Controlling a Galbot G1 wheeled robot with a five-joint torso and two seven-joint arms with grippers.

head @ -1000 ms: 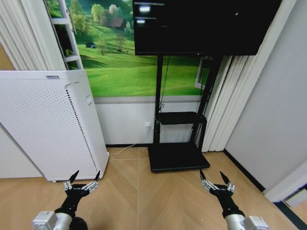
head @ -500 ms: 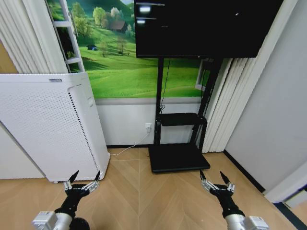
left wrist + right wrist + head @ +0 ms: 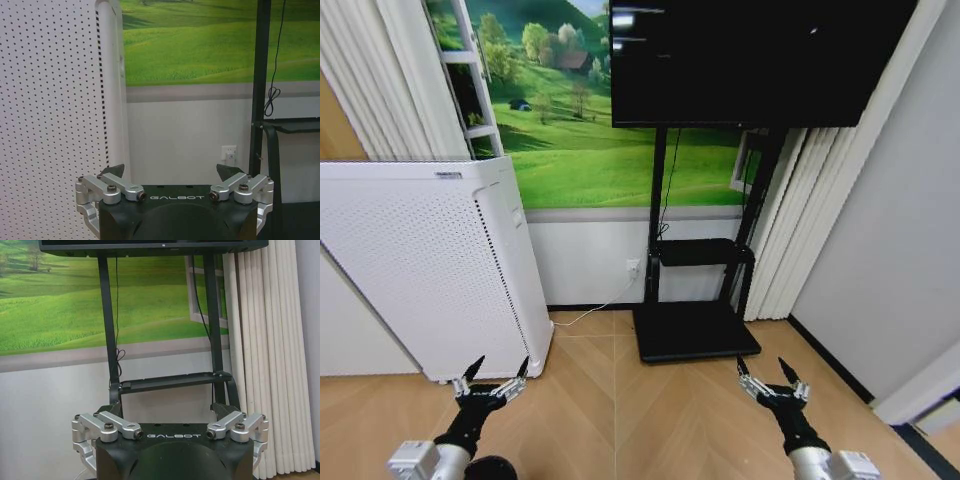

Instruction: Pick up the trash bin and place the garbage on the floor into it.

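Far left of the head view, the white perforated appliance [image 3: 425, 265] stands upright on the wooden floor [image 3: 650, 410], its back close to the wall and its front corner reaching toward the lower middle of the frame. Just below it, at the lower left, the left gripper [image 3: 494, 373] hangs in the air over the floor, fingers spread wide and released, nothing between them. The left wrist view agrees: the left gripper [image 3: 171, 173] sits splayed with the appliance's dotted panel filling the space beside it and a white wall socket [image 3: 229, 153] low on the wall ahead.

Moving toward the centre, a green meadow mural [image 3: 590, 130] covers the wall above a white lower band, and a white cable runs along the floor from the socket toward the appliance. In front of that stands the black TV stand [image 3: 695, 290], its flat base resting on the floor, a small shelf midway up, and a large dark screen [image 3: 760, 60] at the top of the frame.

At the lower right, the right gripper [image 3: 765, 372] hovers over bare floor, its fingers likewise parted and released, holding nothing. The right wrist view looks past the right gripper [image 3: 167, 412] at the stand's shelf and the white curtain [image 3: 270, 360].

The trash bin and the garbage cannot be placed from these views.
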